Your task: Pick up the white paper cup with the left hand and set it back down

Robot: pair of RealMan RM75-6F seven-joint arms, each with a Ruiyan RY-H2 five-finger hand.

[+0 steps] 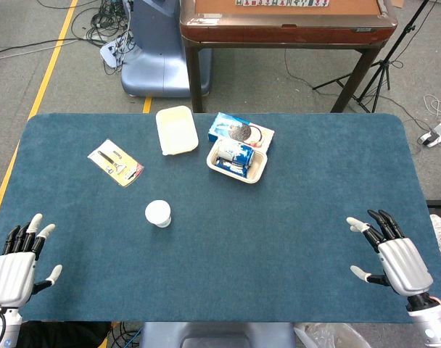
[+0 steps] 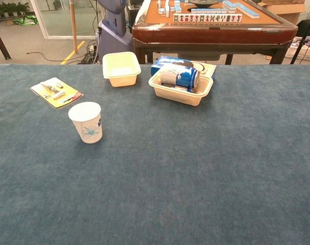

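The white paper cup (image 1: 158, 213) stands upright on the blue table (image 1: 278, 239), left of centre; in the chest view the cup (image 2: 86, 122) shows a blue flower print. My left hand (image 1: 17, 261) hovers at the near left corner of the table, fingers spread, holding nothing, well to the left of and nearer than the cup. My right hand (image 1: 394, 257) hovers at the near right corner, fingers also apart and empty. Neither hand shows in the chest view.
An empty cream tray (image 1: 176, 130) sits at the back. Beside it a second tray (image 1: 238, 161) holds a blue-and-white packet, with a blue box (image 1: 241, 131) behind. A yellow card with tools (image 1: 115, 162) lies back left. A wooden table (image 1: 286, 22) stands beyond.
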